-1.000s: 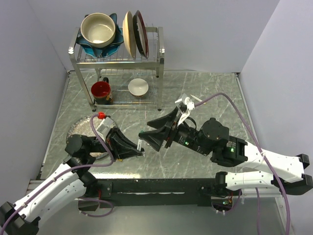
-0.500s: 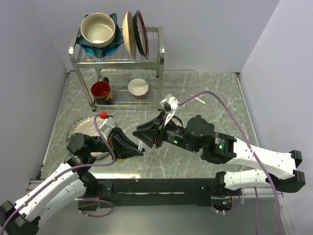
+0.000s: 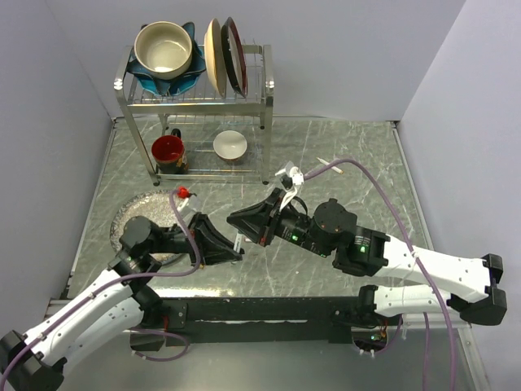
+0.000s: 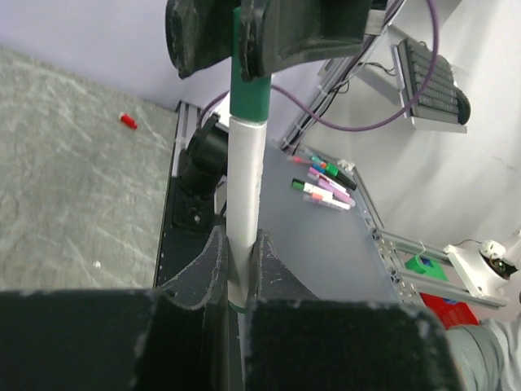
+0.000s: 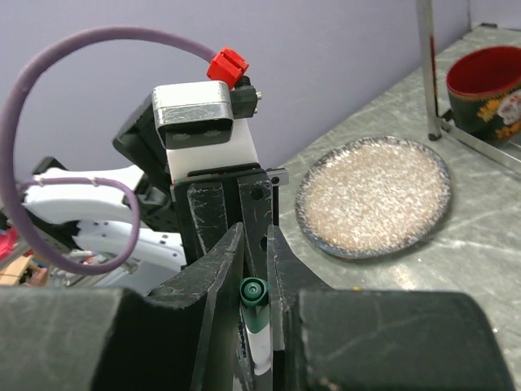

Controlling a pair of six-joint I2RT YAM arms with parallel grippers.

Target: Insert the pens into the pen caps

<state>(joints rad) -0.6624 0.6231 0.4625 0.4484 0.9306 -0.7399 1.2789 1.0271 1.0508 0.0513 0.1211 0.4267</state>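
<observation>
- The pen (image 4: 244, 179) is a slim, smooth white tube, far thinner than anything else here; it is held in the air, off the table (image 3: 342, 138), over the middle and nearer the near edge than the far one.
- The green cap (image 4: 248, 91) is a short, glossy plastic cylinder with a round dimpled end. It sits on the pen's tip, its rim meeting the white barrel.
- My left gripper (image 4: 238, 252) is clamped on the pen's lower barrel, its two black fingers (image 4: 213, 269) pressing on either side.
- My right gripper (image 5: 252, 269) is closed around the green cap, its dark fingers (image 5: 224, 269) flanking the cap.
- My left arm reaches in from the near left corner, elbow low, forearm angled toward the middle, wrist pointing right.
- My right arm stretches from the near right corner across the table, nearly level, wrist pointing left; the two grippers meet tip to tip.
- The table is grey stone-like sheet with pale veins.
- A red cap (image 4: 128, 120), tiny and stubby, lies on the table, well apart from the pen.
- Another thin white pen (image 3: 328, 161) lies flat toward the far edge, right of the wire rack (image 3: 195, 98).
- A round speckled plate (image 5: 374, 195) with a dark rim rests by the left edge, and a glossy red mug (image 5: 488, 81) stands on the rack's lower shelf.
</observation>
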